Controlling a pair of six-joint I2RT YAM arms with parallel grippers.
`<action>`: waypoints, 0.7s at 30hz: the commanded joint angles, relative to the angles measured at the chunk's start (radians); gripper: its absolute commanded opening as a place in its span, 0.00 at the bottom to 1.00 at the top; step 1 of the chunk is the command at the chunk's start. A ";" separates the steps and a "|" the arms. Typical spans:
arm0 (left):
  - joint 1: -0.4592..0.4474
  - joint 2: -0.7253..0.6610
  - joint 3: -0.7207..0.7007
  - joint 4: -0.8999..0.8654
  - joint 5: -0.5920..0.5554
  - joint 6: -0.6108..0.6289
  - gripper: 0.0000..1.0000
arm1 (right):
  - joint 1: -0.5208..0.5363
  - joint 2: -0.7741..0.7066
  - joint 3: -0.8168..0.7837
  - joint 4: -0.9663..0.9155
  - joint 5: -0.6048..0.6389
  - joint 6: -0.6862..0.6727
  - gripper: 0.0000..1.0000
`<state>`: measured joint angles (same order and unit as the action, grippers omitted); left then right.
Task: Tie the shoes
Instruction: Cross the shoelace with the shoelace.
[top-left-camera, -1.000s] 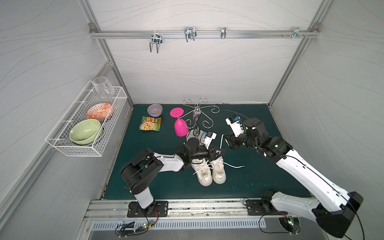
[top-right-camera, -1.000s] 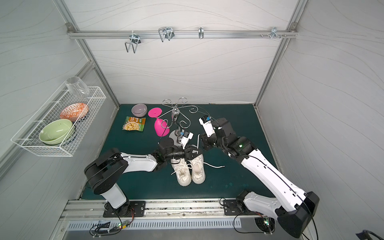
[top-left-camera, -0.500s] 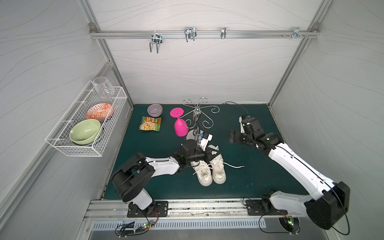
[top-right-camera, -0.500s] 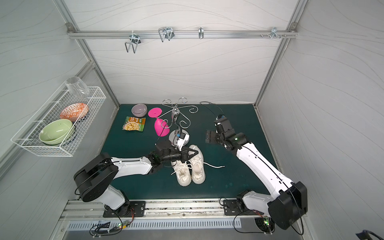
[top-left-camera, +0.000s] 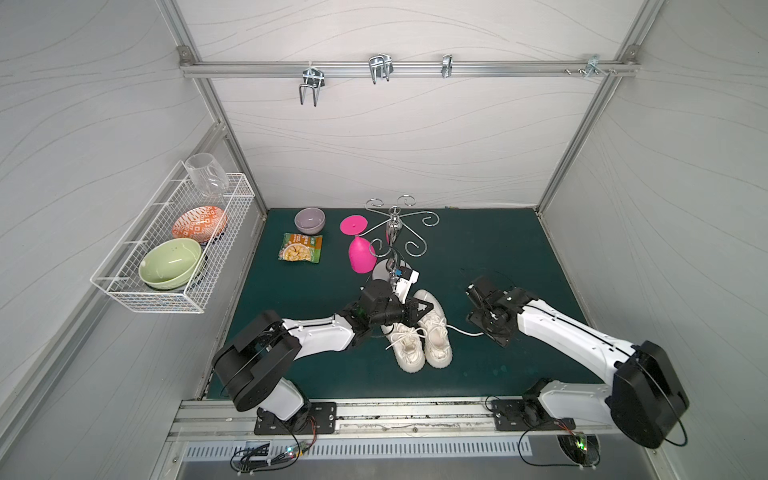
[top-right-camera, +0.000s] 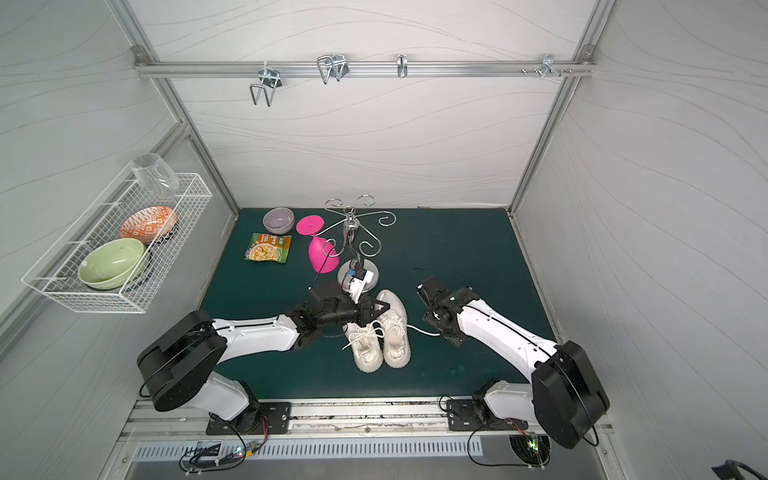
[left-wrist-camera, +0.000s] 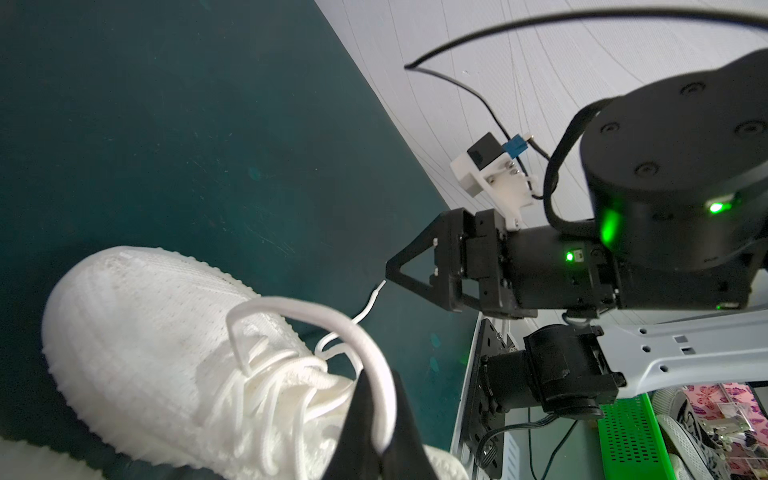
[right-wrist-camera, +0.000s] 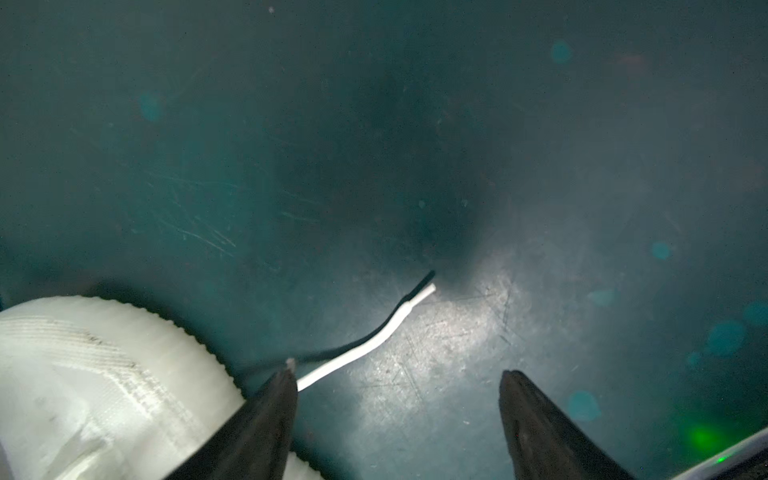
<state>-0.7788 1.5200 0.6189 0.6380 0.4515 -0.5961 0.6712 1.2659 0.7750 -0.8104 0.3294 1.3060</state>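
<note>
White walls (top-left-camera: 395, 137) — dark green mat (top-left-camera: 490, 249)

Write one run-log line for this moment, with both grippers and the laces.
left gripper: shut on lace loop | right gripper: open, near free lace end | shoes: side by side

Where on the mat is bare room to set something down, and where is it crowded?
Bare: the mat at far right, between stand and right wall; the strip between shoes and rail; the patch between snack bag and left arm. Crowded: far left, bowl, snack bag, pink glass, stand; the middle, with left gripper pinching a lace, right gripper beside the shoes.
</note>
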 joint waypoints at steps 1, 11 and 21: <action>0.004 -0.017 0.001 0.020 -0.010 0.025 0.00 | 0.022 0.035 -0.028 0.034 -0.011 0.146 0.76; 0.004 -0.019 -0.004 0.030 -0.009 0.026 0.00 | 0.013 0.163 -0.050 0.143 -0.005 0.143 0.61; 0.004 -0.030 -0.009 0.013 0.012 0.052 0.00 | 0.007 0.244 -0.065 0.196 0.008 0.116 0.05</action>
<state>-0.7788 1.5135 0.6086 0.6300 0.4496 -0.5762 0.6849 1.4837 0.7361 -0.6567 0.3397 1.4220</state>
